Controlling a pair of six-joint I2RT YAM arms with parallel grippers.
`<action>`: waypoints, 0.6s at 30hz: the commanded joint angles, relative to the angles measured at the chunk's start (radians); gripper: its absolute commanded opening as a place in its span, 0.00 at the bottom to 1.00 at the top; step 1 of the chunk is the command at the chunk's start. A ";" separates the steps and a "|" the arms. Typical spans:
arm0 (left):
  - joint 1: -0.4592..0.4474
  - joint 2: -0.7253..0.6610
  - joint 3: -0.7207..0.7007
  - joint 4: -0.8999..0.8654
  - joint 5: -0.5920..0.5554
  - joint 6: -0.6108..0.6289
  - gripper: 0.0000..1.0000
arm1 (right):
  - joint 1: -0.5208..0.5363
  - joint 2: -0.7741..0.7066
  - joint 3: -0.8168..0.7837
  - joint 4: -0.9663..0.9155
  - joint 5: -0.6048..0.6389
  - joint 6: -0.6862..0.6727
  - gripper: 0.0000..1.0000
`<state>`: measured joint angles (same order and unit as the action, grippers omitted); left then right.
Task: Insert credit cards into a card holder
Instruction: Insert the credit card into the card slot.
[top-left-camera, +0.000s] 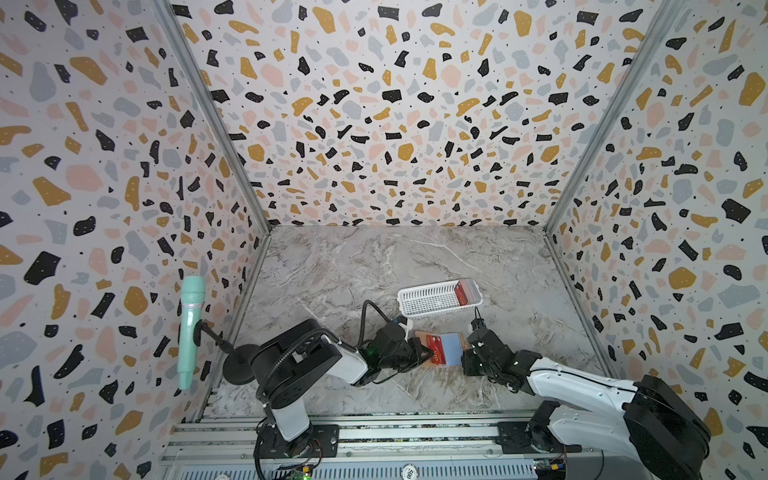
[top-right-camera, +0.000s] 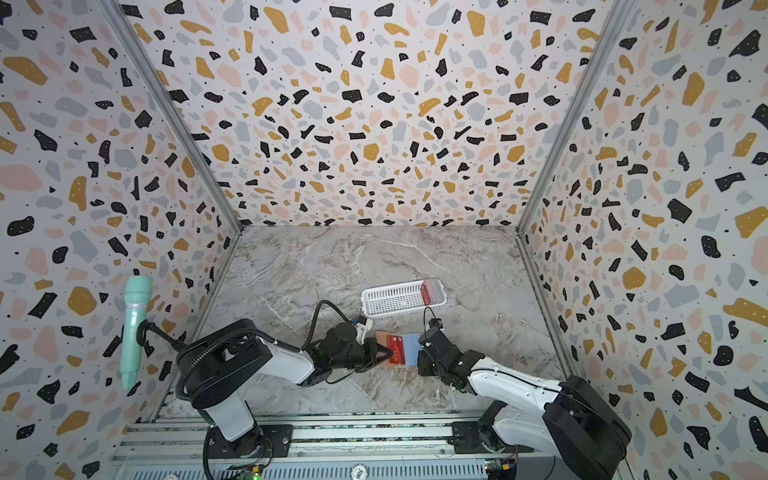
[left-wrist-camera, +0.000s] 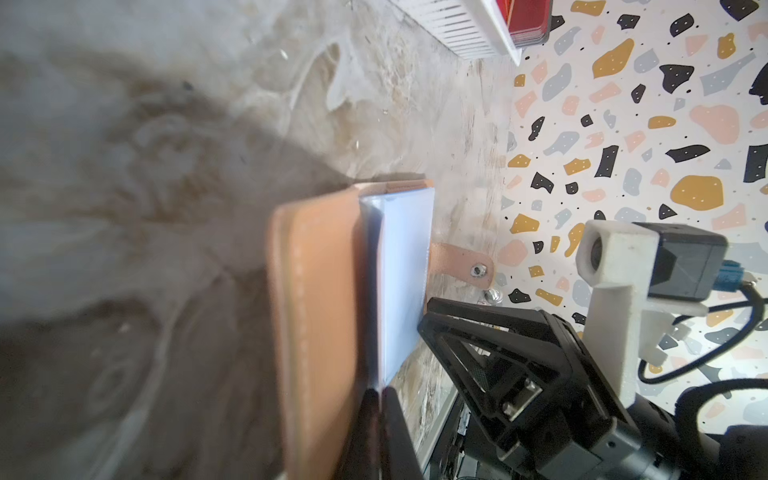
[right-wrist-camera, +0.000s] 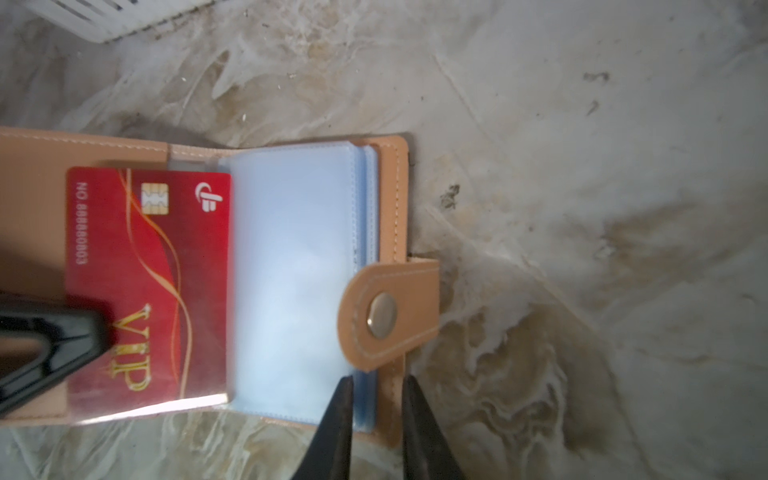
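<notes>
The tan card holder (top-left-camera: 452, 347) (right-wrist-camera: 291, 270) lies open on the marble table between my two arms, pale blue sleeves up. A red credit card (right-wrist-camera: 149, 270) (top-left-camera: 435, 351) with gold "VIP" lies over its left half under a clear sleeve. My left gripper (left-wrist-camera: 380, 392) (top-left-camera: 430, 355) is shut on that card's thin edge. One of its fingers (right-wrist-camera: 62, 336) covers part of the card's left edge. My right gripper (right-wrist-camera: 378, 380) (top-left-camera: 466, 356) stands astride the holder's right cover edge beside the snap strap (right-wrist-camera: 386, 316). Its jaws are narrow, and both fingers touch that edge.
A white slotted basket (top-left-camera: 424, 297) (top-right-camera: 390, 297) stands just behind the holder, with more red cards (top-left-camera: 467, 291) upright at its right end. A mint-green microphone (top-left-camera: 191, 328) on a black stand is at the left wall. Patterned walls enclose the table on three sides.
</notes>
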<state>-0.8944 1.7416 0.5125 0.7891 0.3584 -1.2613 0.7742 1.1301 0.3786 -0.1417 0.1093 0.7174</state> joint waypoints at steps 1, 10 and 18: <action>-0.007 0.006 0.041 -0.058 0.008 0.062 0.00 | -0.001 0.009 -0.015 -0.066 0.012 0.001 0.22; -0.007 0.036 0.055 -0.055 0.023 0.063 0.00 | -0.001 0.010 -0.010 -0.069 0.006 0.001 0.21; -0.007 0.015 0.092 -0.235 -0.023 0.129 0.13 | -0.001 0.028 -0.005 -0.084 0.015 0.005 0.21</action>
<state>-0.8951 1.7641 0.5827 0.6659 0.3569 -1.1820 0.7742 1.1305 0.3790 -0.1436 0.1097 0.7174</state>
